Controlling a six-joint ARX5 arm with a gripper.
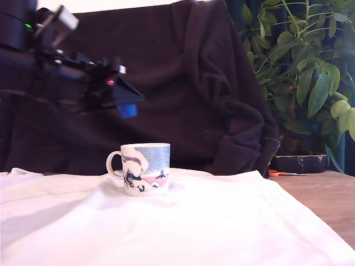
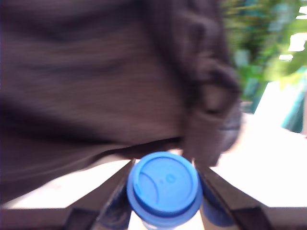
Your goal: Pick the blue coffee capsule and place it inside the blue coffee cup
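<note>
The blue coffee capsule hangs in the air, held by my gripper, which is shut on it well above the cloth and up to the exterior view's left of the mug. In the wrist view the capsule's round blue cap fills the space between the two dark fingers. The blue coffee cup, a white mug with a light-blue band and a dark and pink picture, stands upright on the white cloth, handle toward the exterior view's left. The mug is out of the wrist view.
A dark cloth drapes the backdrop behind the mug. A leafy green plant stands at the exterior view's right above a bare wooden table surface. A dark plant pot stands at the back right.
</note>
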